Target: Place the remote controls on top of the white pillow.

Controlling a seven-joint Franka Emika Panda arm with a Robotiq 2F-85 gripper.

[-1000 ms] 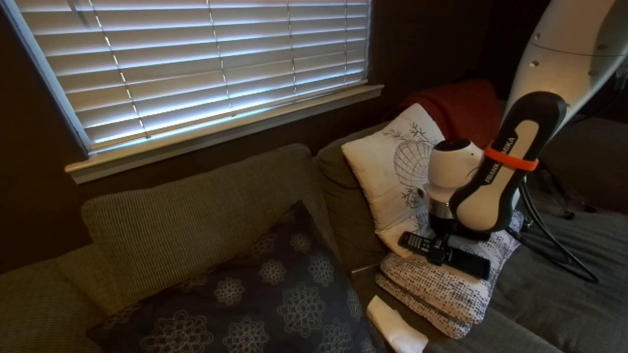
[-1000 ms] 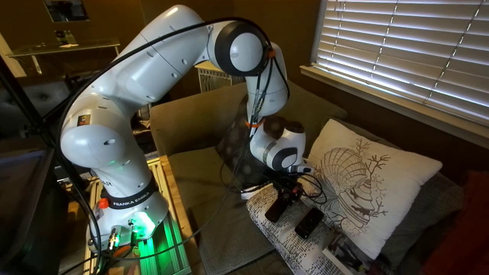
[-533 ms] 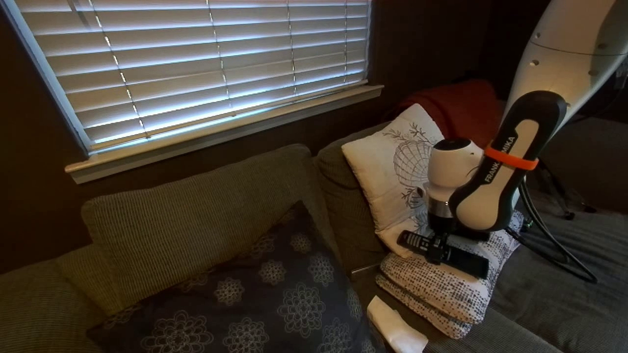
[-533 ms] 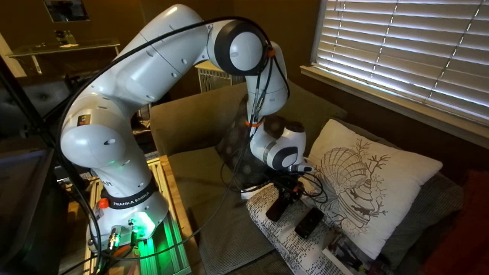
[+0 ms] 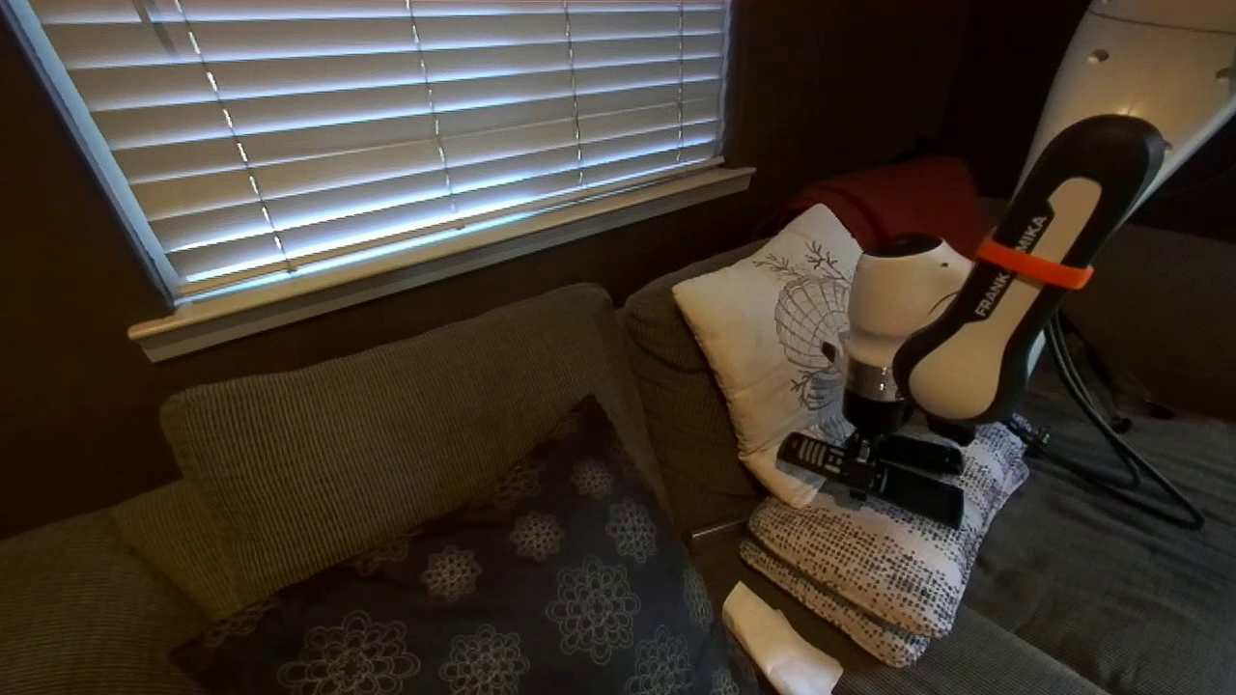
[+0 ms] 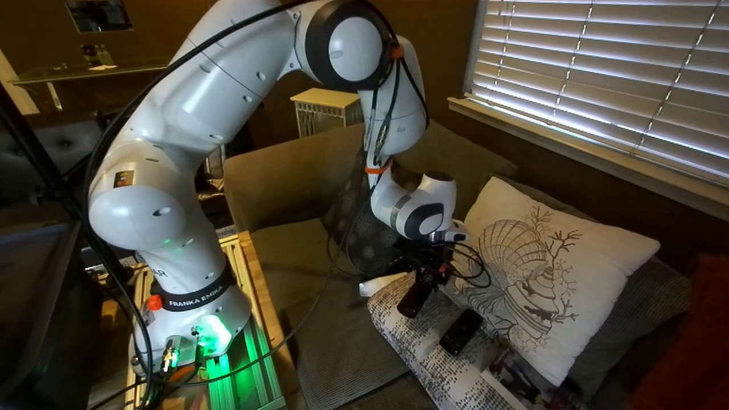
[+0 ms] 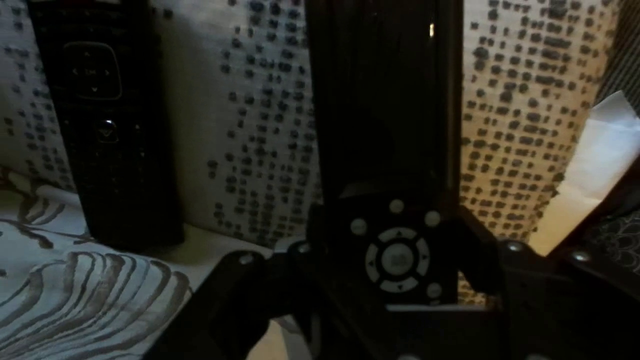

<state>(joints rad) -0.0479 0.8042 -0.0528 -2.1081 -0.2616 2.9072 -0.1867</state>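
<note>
My gripper (image 5: pixel 862 470) is shut on a long black remote (image 5: pixel 922 495), across its button end, just above the dotted cushions. The held remote also shows in an exterior view (image 6: pixel 414 298) and fills the middle of the wrist view (image 7: pixel 385 100), between the fingers (image 7: pixel 392 235). A second black remote (image 6: pixel 461 332) lies on the dotted cushion beside it; it shows at left in the wrist view (image 7: pixel 115 165). The white pillow (image 6: pixel 603 250) with a grey shell print leans against the sofa back, its lower edge by the dotted cushions (image 5: pixel 850 560). No third remote is clearly visible.
A dark floral cushion (image 5: pixel 541 589) lies on the sofa, with a folded white paper or cloth (image 5: pixel 782 645) near it. A printed magazine or picture (image 6: pixel 515 378) lies below the white pillow. A red blanket (image 5: pixel 917 208) is behind. Cables hang around the wrist.
My arm and gripper have risen with the held remote. More of the second remote now shows behind it in an exterior view. The pillow and cushions have not visibly moved.
</note>
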